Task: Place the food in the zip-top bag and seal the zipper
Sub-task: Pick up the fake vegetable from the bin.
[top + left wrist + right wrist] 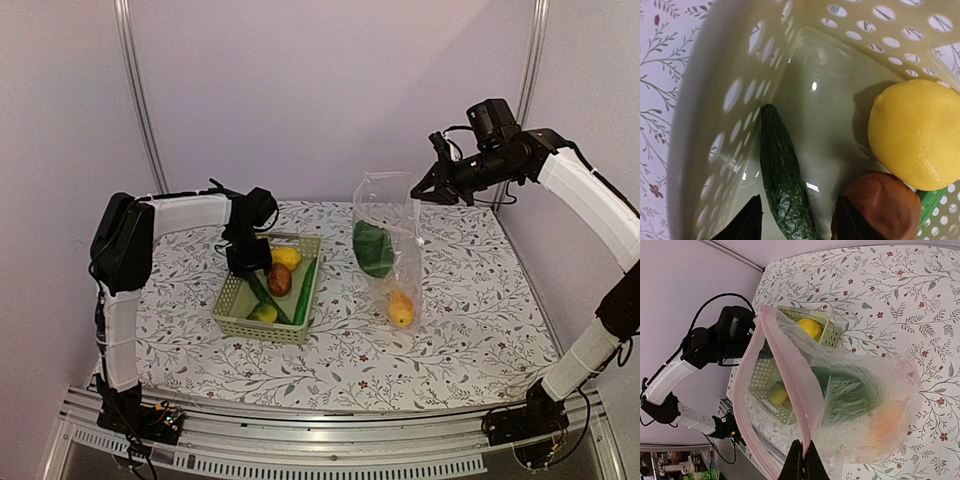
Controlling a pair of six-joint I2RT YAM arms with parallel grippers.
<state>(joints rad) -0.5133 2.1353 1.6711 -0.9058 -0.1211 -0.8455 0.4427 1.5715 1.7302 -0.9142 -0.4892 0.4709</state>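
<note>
A: Food [279, 279], from the left: cucumber [782, 175], lemon [915, 132] and a reddish-brown piece [880, 205] lie in the basket [262, 325]. The left gripper [797, 225] is open astride the cucumber.
B: And the zip-top bag [390, 195]?
A: Hanging above mid-desk [470, 330], with leafy green [374, 250] and orange piece [400, 308] inside. The right gripper [804, 462] is pinched on its zipper [790, 375] edge.
B: Risk?
A: It's held at one point; the mouth may sag shut and block the drop.

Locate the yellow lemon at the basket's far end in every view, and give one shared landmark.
Top external: the lemon is centre-left, at the far end of the basket.
Left wrist: the lemon fills the right side, above the reddish-brown piece.
Right wrist: the lemon is upper middle, in the basket just beyond the zip-top bag.
Shared landmark: the pale green lattice basket.
</note>
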